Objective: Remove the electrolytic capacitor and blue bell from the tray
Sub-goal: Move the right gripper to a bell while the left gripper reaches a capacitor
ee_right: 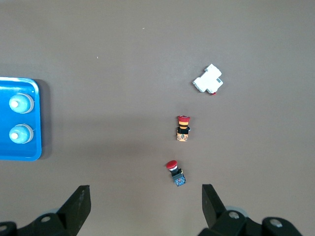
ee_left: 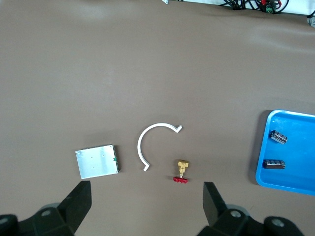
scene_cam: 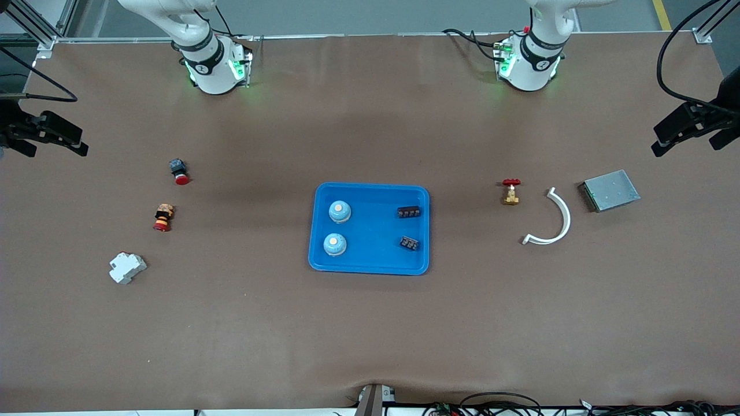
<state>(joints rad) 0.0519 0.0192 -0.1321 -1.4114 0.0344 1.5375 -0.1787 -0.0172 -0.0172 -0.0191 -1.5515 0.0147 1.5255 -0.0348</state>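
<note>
Front view: at frame centre, blue tray (scene_cam: 370,189) flat on the brown table (scene_cam: 370,335). Inside it, two pale blue bells toward the right arm's end, upper bell (scene_cam: 340,211) and lower bell (scene_cam: 335,244), apart from each other. Also inside, toward the left arm's end, two black capacitors, upper capacitor (scene_cam: 409,212) and lower capacitor (scene_cam: 409,243), clear of the bells. Outside the tray toward the left arm's end: brass valve (scene_cam: 510,192) with a red handle, white curved strip (scene_cam: 552,219), grey metal box (scene_cam: 610,190). Toward the right arm's end: dark push button (scene_cam: 178,171), striped push button (scene_cam: 163,217) lower in the frame, white breaker (scene_cam: 127,268) lowest.

Left wrist view: left gripper (ee_left: 146,186) up in the air over bare table beside the valve, fingers spread wide, nothing between them. In frame too: the strip, the metal box, and a corner of the tray at the frame's edge with both capacitors in it.

Right wrist view: right gripper (ee_right: 145,188) likewise aloft over bare table near the dark push button, jaws fully apart and holding nothing. At the frame's edge, the tray with both bells inside.
</note>
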